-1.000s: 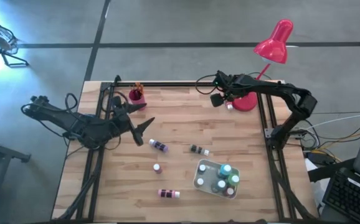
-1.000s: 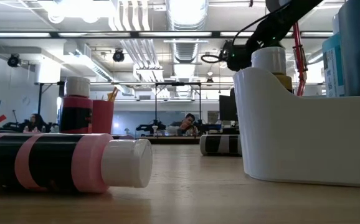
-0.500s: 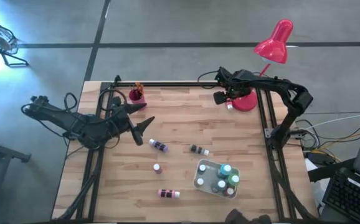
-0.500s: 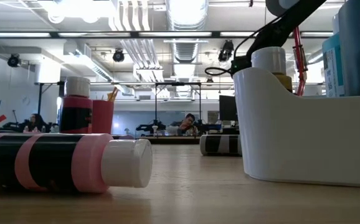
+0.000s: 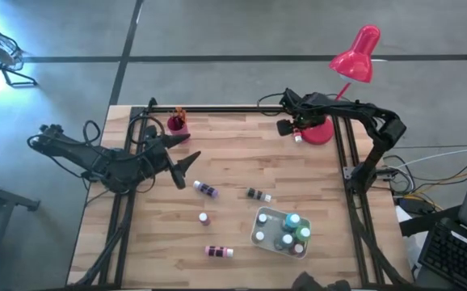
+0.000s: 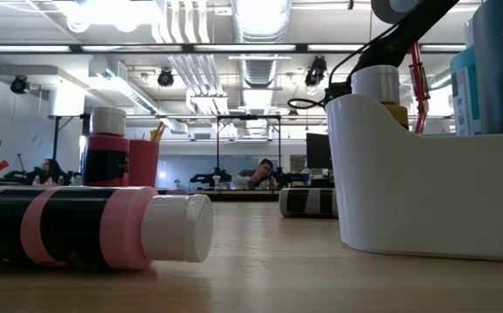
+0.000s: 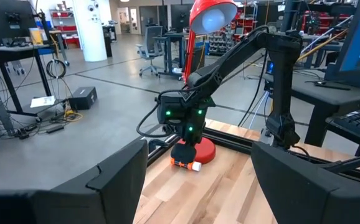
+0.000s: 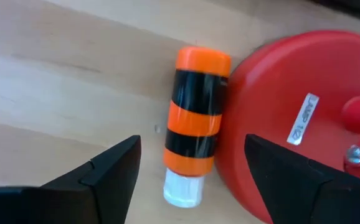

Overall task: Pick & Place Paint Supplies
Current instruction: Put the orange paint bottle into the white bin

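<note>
Since a second ago the right gripper [image 8: 189, 168] has shifted over the orange paint bottle [image 8: 194, 124] lying against the lamp base [image 8: 304, 118], jaws spread and empty, so one finger may strike that base.

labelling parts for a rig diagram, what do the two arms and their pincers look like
Both arms are dark, near-black, slim jointed links with black cables looped alongside. The left pincer has two flat, angular dark fingers. The right pincer is the same dark build; the left wrist view shows small green lights glowing on its wrist housing. No markings are legible.
</note>
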